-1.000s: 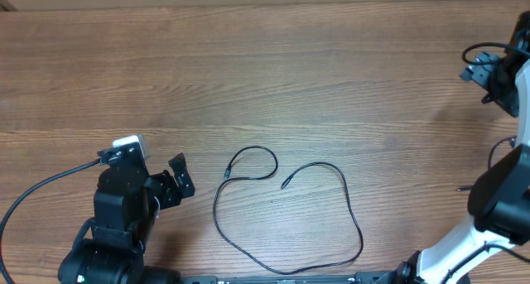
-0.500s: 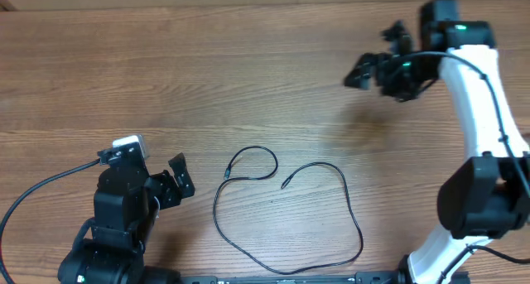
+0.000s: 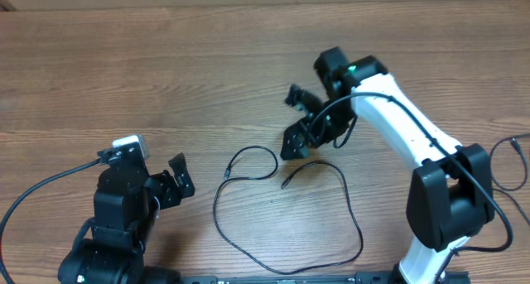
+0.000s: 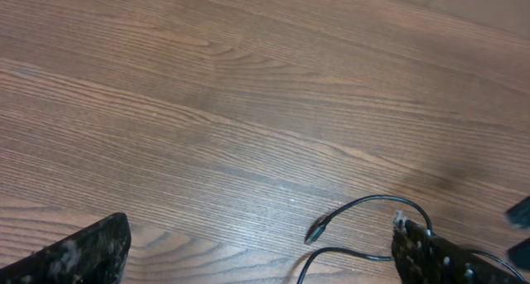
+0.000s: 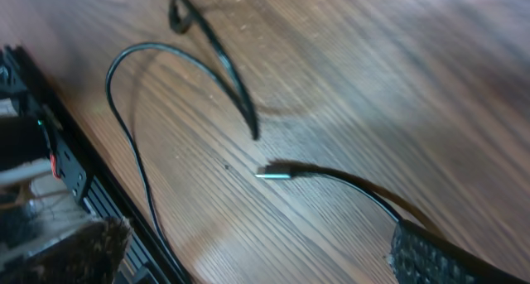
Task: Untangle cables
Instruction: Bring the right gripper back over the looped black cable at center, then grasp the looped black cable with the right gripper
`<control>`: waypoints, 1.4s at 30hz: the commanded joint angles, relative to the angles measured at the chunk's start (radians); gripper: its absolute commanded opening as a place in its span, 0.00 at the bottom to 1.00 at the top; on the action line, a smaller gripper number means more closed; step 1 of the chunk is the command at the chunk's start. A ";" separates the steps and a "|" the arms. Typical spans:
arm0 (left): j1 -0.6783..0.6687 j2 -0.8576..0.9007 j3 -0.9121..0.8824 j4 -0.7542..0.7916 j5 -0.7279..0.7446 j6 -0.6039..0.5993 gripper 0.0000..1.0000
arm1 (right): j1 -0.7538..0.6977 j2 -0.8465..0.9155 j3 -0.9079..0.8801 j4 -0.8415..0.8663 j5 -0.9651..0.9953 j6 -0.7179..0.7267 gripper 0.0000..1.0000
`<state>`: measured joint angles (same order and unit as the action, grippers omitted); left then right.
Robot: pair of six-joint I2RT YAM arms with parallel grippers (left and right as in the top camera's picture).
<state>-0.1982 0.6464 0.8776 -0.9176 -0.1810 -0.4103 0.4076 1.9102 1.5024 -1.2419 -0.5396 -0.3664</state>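
Overhead: plug tip of cable (image 3: pixel 349 205) just beside parted right jaws.

left arm (image 3: pixel 120 208): black blocky housing, pale grey cap (image 3: pixel 128 142), thick black cable (image 3: pixel 41 189) | right arm (image 3: pixel 402 122): white links, black joints, green light (image 3: pixel 353 67) | left gripper (image 3: pixel 175 183), right gripper (image 3: pixel 294 120): black fingers (image 4: pixel 83 255), grey-speckled

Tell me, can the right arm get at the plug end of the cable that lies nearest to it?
Probably yes. The right claw hangs open close beside that plug end of the cable, and nothing lies between them.
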 commanded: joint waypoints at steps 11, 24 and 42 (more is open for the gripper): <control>0.002 0.000 0.017 0.001 -0.017 0.022 1.00 | 0.153 0.012 -0.228 0.392 -0.219 0.019 0.93; 0.002 0.000 0.017 0.001 -0.017 0.022 1.00 | 0.120 -0.005 -0.238 0.233 -0.055 0.401 0.04; 0.002 0.000 0.017 0.001 -0.017 0.022 1.00 | -0.045 -0.081 -0.240 0.027 0.588 0.628 0.04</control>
<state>-0.1982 0.6464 0.8780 -0.9184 -0.1814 -0.4103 0.4046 1.8503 1.2659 -1.2057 -0.0280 0.2428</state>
